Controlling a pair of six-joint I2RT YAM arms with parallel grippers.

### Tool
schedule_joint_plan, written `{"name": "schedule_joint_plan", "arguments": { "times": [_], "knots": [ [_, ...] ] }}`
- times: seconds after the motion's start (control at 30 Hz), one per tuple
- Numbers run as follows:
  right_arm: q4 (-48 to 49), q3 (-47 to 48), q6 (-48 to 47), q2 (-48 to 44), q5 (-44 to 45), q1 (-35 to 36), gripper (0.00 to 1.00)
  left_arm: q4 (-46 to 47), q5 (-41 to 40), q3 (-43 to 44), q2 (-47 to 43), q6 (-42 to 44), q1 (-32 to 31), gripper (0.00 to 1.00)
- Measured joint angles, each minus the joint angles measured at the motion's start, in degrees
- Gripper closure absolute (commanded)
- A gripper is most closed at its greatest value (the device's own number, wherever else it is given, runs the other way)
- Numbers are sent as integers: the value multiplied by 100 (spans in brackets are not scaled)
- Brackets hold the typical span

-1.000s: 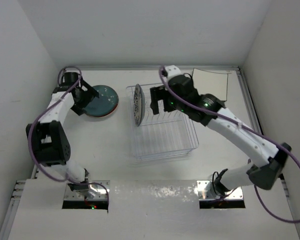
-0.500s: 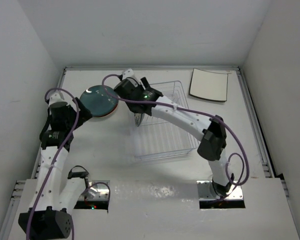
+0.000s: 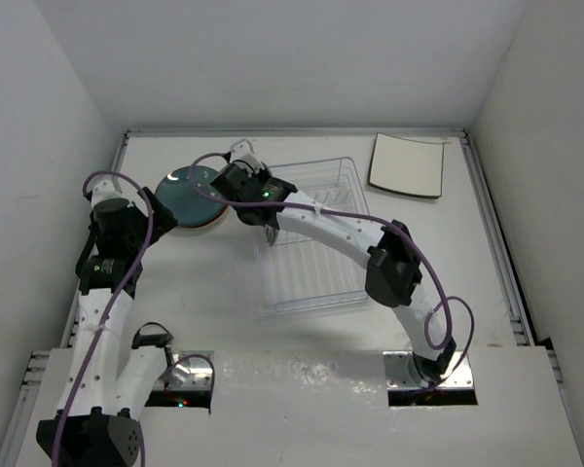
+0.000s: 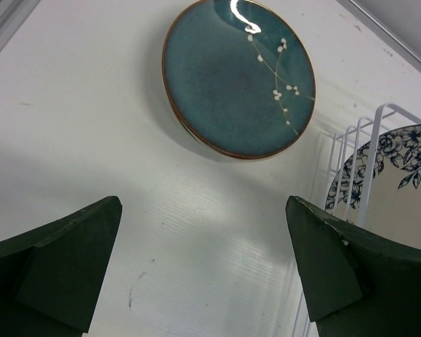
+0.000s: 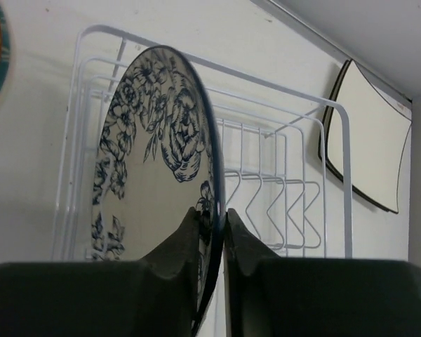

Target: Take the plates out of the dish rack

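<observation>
free table (image 4: pixel 126 210) beside rack (image 4: pixel 347 151), teal plate (image 4: pixel 238 77) ahead

Inside dish rack (image 3: pixel 321 268), left end: upright plate (image 5: pixel 154 161); left of rack: flat plate (image 4: pixel 238 77); behind-right: square plate (image 3: pixel 407 165).

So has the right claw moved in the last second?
Yes. The right claw went down and a little left to the rack's left end, where it grips the flowered plate.

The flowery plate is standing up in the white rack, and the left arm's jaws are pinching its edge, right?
Not the left arm. The right arm's jaws are pinching the edge of the flowery plate, which stands up in the white rack. The right wrist view shows it.
</observation>
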Motion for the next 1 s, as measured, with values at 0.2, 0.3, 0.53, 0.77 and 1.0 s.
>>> {"name": "schedule_joint_plan", "arguments": {
  "times": [0.2, 0.3, 0.53, 0.77, 1.0],
  "knots": [
    [87, 118, -24, 83, 341, 28, 100, 7, -2, 0, -85, 0, 0, 0],
    [7, 210, -157, 153, 511, 24, 100, 4, -2, 0, -85, 0, 0, 0],
    [15, 431, -546, 131, 876, 22, 100, 9, 11, 0, -85, 0, 0, 0],
    [-116, 407, -601, -610, 964, -9, 100, 179, 549, -4, -85, 76, 0, 0],
    [-337, -509, 114, -2723, -605, -448, 100, 1644, 3351, -601, 66, -208, 0, 0]
  ]
}}
